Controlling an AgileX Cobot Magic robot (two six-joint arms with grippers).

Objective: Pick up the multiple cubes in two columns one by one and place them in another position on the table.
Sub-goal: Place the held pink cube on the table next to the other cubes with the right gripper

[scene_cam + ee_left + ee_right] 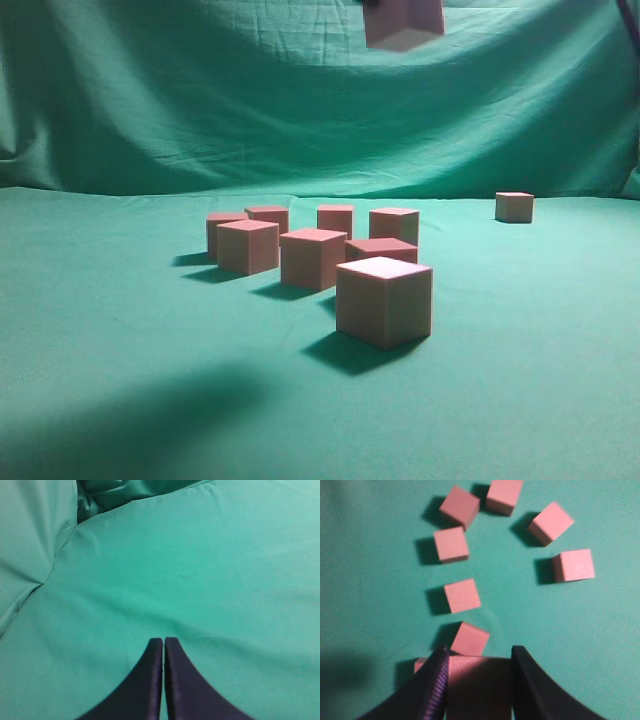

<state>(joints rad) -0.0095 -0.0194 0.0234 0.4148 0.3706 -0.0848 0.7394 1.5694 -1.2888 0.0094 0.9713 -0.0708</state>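
Observation:
My right gripper (480, 654) is shut on one pink cube (479, 685) and holds it high above the table (580, 630). In the exterior view this held cube (404, 25) hangs at the top edge, with the gripper almost cut off. Below it several cubes lie in a loose cluster (462, 595), which in the exterior view sits at mid-table (313, 257), the nearest cube (384, 300) in front. One more cube (514, 207) stands alone at the far right. My left gripper (163, 641) is shut and empty over bare teal cloth (225, 580).
The draped green backdrop (200, 100) rises behind the table; its folds also show in the left wrist view (30, 540). A broad shadow (130, 420) lies on the cloth at the front left.

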